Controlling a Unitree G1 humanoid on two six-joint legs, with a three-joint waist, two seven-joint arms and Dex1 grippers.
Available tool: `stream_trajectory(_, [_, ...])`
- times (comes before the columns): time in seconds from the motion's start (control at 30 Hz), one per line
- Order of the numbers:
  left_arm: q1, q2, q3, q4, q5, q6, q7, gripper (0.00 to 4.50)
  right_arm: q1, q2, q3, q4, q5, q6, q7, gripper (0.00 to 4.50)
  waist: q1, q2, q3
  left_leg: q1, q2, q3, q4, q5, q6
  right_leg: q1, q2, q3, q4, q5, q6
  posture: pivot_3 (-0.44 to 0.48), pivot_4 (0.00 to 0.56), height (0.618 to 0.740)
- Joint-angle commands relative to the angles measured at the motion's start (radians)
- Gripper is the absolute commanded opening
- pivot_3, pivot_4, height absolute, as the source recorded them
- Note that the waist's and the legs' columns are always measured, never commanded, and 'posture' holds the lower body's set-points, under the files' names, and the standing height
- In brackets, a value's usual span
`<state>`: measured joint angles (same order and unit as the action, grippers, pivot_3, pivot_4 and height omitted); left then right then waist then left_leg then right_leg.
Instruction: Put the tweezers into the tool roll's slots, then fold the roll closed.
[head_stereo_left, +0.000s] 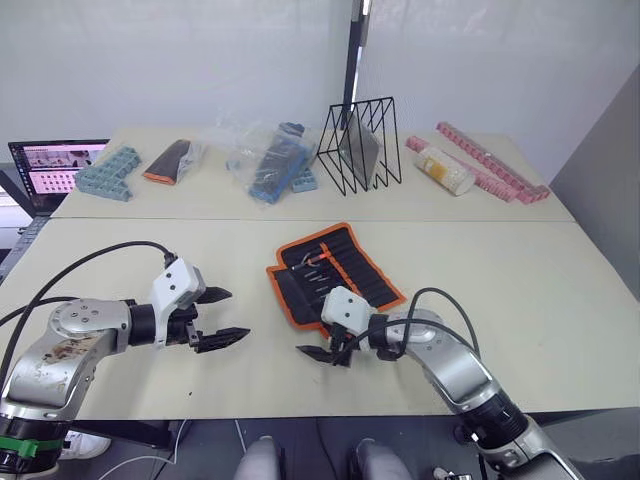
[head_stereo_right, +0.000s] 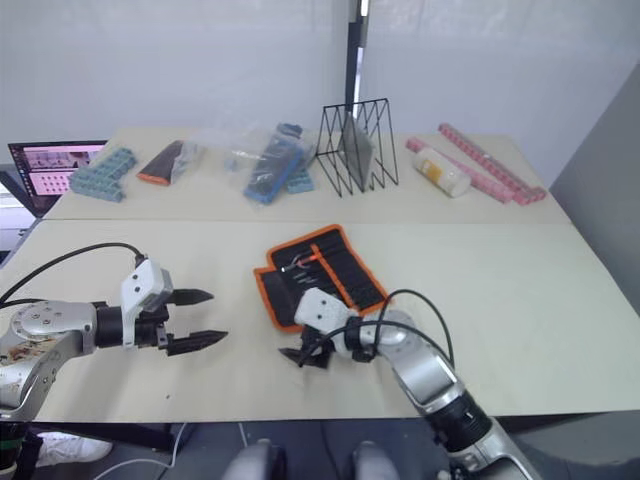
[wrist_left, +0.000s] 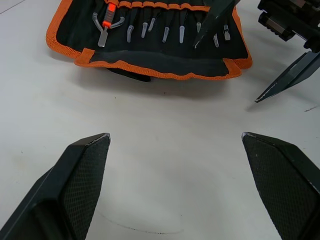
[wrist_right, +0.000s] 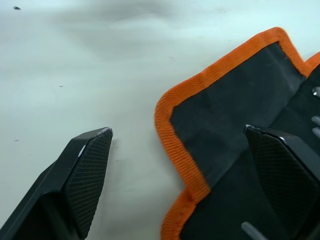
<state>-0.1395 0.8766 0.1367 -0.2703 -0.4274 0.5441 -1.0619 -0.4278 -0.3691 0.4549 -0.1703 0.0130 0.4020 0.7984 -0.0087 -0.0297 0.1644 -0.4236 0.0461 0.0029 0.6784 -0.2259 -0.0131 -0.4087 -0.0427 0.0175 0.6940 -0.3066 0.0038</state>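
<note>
From the head camera I see the tool roll (head_stereo_left: 334, 272) lying open on the near bench (head_stereo_left: 560, 330), orange edging all round, with slim tools tucked into the slots (head_stereo_left: 322, 268) across its inner face. My left hand (head_stereo_left: 214, 317) hangs over bare bench well to the roll's left, fingers spread and holding nothing. My right hand (head_stereo_left: 322, 352) sits at the roll's near edge, fingers also parted and empty. On the far bench are a black wire rack (head_stereo_left: 360, 143), a clear plastic bag (head_stereo_left: 268, 158) and a smaller black-and-orange pouch (head_stereo_left: 170, 161). In the left wrist view, the roll (wrist_left: 150, 45) lies ahead, a row of grey-tipped tools (wrist_left: 165, 33) seated in its pockets and one orange-handled tool (wrist_left: 106, 22) at the end; the right hand's pointed fingers (wrist_left: 287, 77) show beside it. In the right wrist view, one finger (wrist_right: 82, 175) is over bare bench and the other over the roll's (wrist_right: 235, 125) black fabric, straddling its orange border.
</note>
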Motion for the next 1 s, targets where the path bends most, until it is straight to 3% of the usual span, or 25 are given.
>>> stream_trajectory(0.03, [0.011,0.014,0.032,-0.018,-0.014,0.007,0.010,4.50,-0.042,0.018,0.005,0.032,-0.045,-0.045,-0.032,3.95,-0.001,0.000,0.000,0.000,0.000,0.000,0.000,0.000,0.000,0.000,0.000,0.000,0.000,0.000,0.000,0.000,0.150,0.685])
stream_trajectory(0.23, [0.031,0.016,0.026,0.006,0.044,-0.058,0.052,4.50,-0.073,0.034,0.015,0.076,-0.074,-0.105,-0.031,1.90,-0.002,0.000,0.000,-0.001,-0.001,0.000,0.000,0.000,0.000,-0.003,0.000,0.000,0.005,0.000,0.000,0.000,0.150,0.685])
stream_trajectory(0.3, [0.013,0.005,0.017,0.041,0.059,-0.012,0.097,4.50,-0.069,0.038,0.005,0.071,-0.057,-0.127,-0.016,1.22,-0.003,0.000,0.000,-0.001,0.000,0.000,0.000,0.000,0.000,-0.004,0.000,0.001,0.006,0.000,0.000,0.000,0.150,0.685])
stream_trajectory(0.43, [0.007,-0.050,0.001,0.104,0.182,-0.203,0.208,4.50,-0.053,0.027,-0.017,0.059,-0.008,-0.166,0.037,0.03,-0.002,0.000,0.000,-0.002,0.000,0.000,0.001,0.000,0.000,-0.005,0.000,0.001,0.006,0.000,0.000,0.000,0.150,0.685])
stream_trajectory(0.53, [-0.008,-0.055,-0.033,0.153,0.217,-0.293,0.179,4.50,-0.042,-0.013,-0.025,0.055,0.006,-0.196,0.088,0.03,0.001,0.000,0.000,-0.003,-0.001,0.000,0.002,0.000,0.000,-0.006,-0.001,0.000,0.007,0.000,0.000,0.000,0.150,0.685])
stream_trajectory(0.6, [-0.034,-0.049,-0.028,0.154,0.093,-0.206,0.056,4.50,-0.028,-0.044,-0.032,0.043,0.019,-0.205,0.118,0.03,0.003,0.000,0.000,-0.003,-0.001,0.001,0.002,0.000,0.000,-0.006,-0.001,0.000,0.007,0.000,0.000,0.000,0.150,0.685])
stream_trajectory(0.67, [-0.080,-0.051,-0.016,0.178,0.046,-0.195,0.007,4.50,0.006,-0.077,-0.063,0.002,0.067,-0.178,0.149,0.03,0.006,0.000,0.000,-0.005,-0.001,0.000,0.002,0.000,0.000,-0.008,-0.001,0.000,0.007,0.000,0.000,0.000,0.150,0.685])
stream_trajectory(0.87, [-0.172,-0.031,-0.090,0.278,0.109,-0.347,-0.117,4.50,0.075,-0.174,-0.141,-0.078,0.147,-0.157,0.211,0.03,0.004,0.000,0.000,-0.009,-0.001,0.001,0.005,0.000,0.000,-0.012,-0.001,0.000,0.008,0.000,0.000,0.000,0.150,0.685])
stream_trajectory(1.0, [-0.255,-0.048,-0.207,0.410,0.240,-0.547,-0.172,4.50,0.091,-0.209,-0.190,-0.095,0.208,-0.069,0.223,0.03,0.006,0.000,0.000,-0.009,-0.002,0.001,0.005,0.000,0.000,-0.012,0.000,0.000,0.008,0.000,0.000,0.000,0.150,0.685])
